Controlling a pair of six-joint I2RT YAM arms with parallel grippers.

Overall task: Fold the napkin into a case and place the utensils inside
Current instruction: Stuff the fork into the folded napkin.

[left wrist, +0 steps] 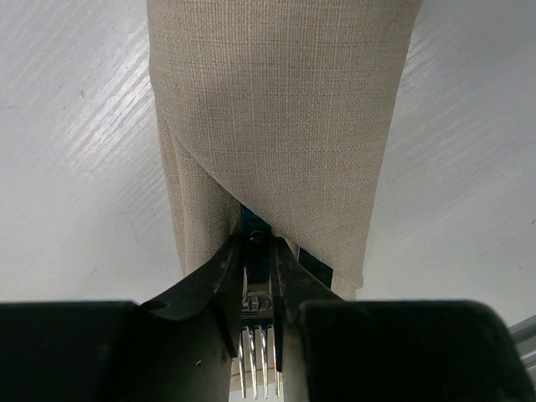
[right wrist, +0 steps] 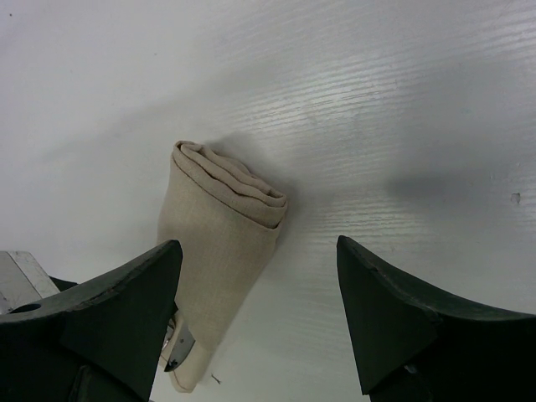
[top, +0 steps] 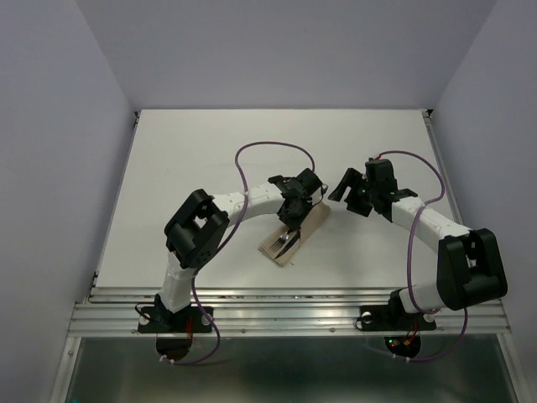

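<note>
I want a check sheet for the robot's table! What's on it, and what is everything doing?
Surface: white table, looks clean.
Job's things: case of folded cloth, lying flat; fork with its handle inside the open end, tines sticking out.
Clutter: nothing seen.
Grippers: left gripper shut on the fork; right gripper open near the case's rolled end, holding nothing.
Cables: purple cable loops over each arm.
Surroundings: pale walls; metal rail at the near edge.
</note>
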